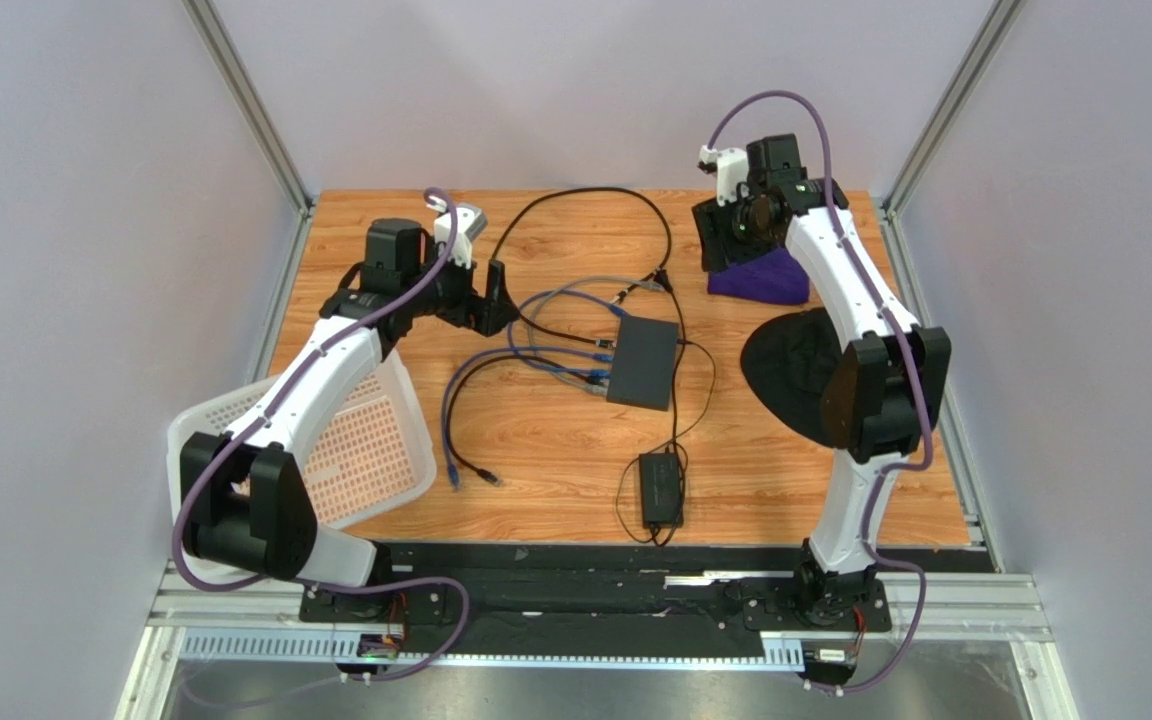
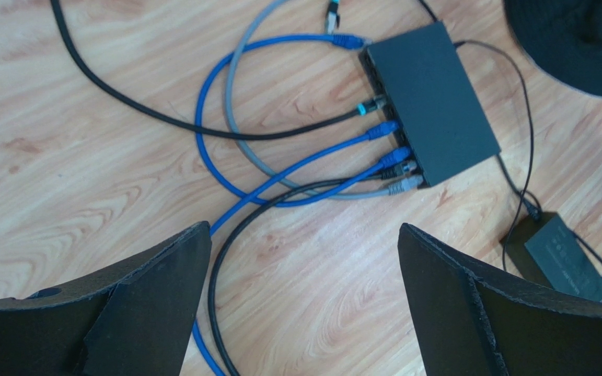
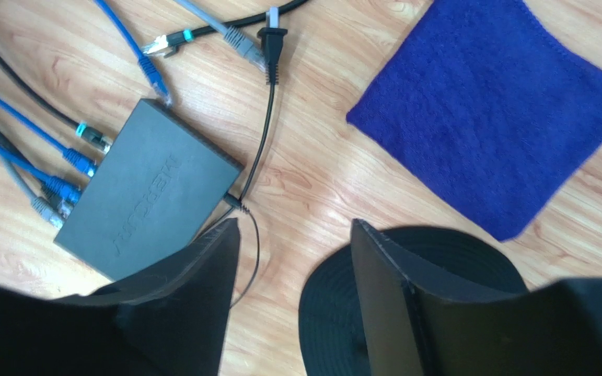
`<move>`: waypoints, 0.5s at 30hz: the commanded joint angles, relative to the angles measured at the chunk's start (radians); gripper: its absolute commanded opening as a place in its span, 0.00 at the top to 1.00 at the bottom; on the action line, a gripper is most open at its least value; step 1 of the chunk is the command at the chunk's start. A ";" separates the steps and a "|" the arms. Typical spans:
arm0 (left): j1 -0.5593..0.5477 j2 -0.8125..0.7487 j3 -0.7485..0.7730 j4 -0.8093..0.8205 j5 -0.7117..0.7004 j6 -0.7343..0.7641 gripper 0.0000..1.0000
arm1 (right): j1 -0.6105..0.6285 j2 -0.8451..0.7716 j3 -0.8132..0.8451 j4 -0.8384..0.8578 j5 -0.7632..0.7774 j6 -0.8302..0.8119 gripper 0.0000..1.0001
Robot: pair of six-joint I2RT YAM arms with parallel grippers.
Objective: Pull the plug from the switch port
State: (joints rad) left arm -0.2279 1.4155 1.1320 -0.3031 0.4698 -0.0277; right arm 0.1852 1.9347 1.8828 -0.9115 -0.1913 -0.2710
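Note:
The switch [image 1: 642, 362] is a flat black box lying mid-table, with several blue, black and grey cables plugged along its left edge. In the left wrist view the switch [image 2: 430, 102] shows a black plug with a teal ring [image 2: 371, 107], blue plugs [image 2: 384, 130] and a grey plug [image 2: 406, 185] in its sockets. My left gripper [image 1: 485, 300] is open and empty, hovering left of the switch above the cable loops [image 2: 302, 229]. My right gripper [image 1: 725, 240] is open and empty, above and right of the switch [image 3: 147, 200], over bare wood [image 3: 295, 227].
A black power brick [image 1: 662, 489] with a thin cord lies near the front edge. A purple cloth [image 1: 760, 278] and a black round disc [image 1: 800, 368] lie to the right. A white basket [image 1: 364, 443] stands front left. Loose cable ends [image 3: 241, 39] lie behind the switch.

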 commanded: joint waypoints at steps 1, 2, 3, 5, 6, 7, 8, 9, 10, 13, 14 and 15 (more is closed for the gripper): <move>-0.004 0.052 0.032 -0.096 0.018 0.063 0.03 | 0.065 0.110 0.104 -0.050 -0.040 0.052 0.37; -0.005 0.062 0.028 -0.094 0.017 0.057 0.03 | 0.085 0.121 0.104 -0.073 -0.008 0.052 0.35; -0.013 0.085 0.034 -0.097 0.016 0.054 0.03 | 0.117 0.119 0.052 -0.095 -0.001 0.061 0.33; -0.021 0.118 0.075 -0.129 0.013 0.052 0.03 | 0.138 0.086 -0.037 -0.083 -0.014 0.091 0.29; -0.022 0.156 0.093 -0.142 0.000 0.037 0.04 | 0.151 0.040 -0.091 -0.060 -0.023 0.093 0.29; -0.022 0.172 0.118 -0.183 -0.016 0.032 0.04 | 0.155 0.023 -0.150 -0.053 -0.025 0.096 0.27; -0.022 0.183 0.171 -0.214 -0.031 0.034 0.05 | 0.158 0.009 -0.166 -0.056 -0.033 0.096 0.27; -0.021 0.178 0.195 -0.240 -0.036 0.050 0.05 | 0.160 -0.014 -0.172 -0.069 -0.040 0.096 0.27; -0.018 0.165 0.213 -0.301 -0.022 0.083 0.05 | 0.160 -0.025 -0.180 -0.072 -0.045 0.096 0.27; -0.016 0.064 0.299 -0.489 -0.029 0.286 0.04 | 0.161 -0.086 -0.204 -0.052 -0.036 0.096 0.27; -0.011 0.039 0.345 -0.557 -0.048 0.402 0.03 | 0.160 -0.101 -0.224 -0.043 -0.031 0.096 0.27; 0.002 -0.002 0.365 -0.632 -0.080 0.457 0.03 | 0.161 -0.136 -0.240 -0.029 -0.030 0.095 0.27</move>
State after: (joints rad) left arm -0.2436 1.5837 1.3590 -0.6613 0.4324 0.1322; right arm 0.3660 1.9667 1.6634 -0.9897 -0.2222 -0.1955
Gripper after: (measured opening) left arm 0.969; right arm 0.732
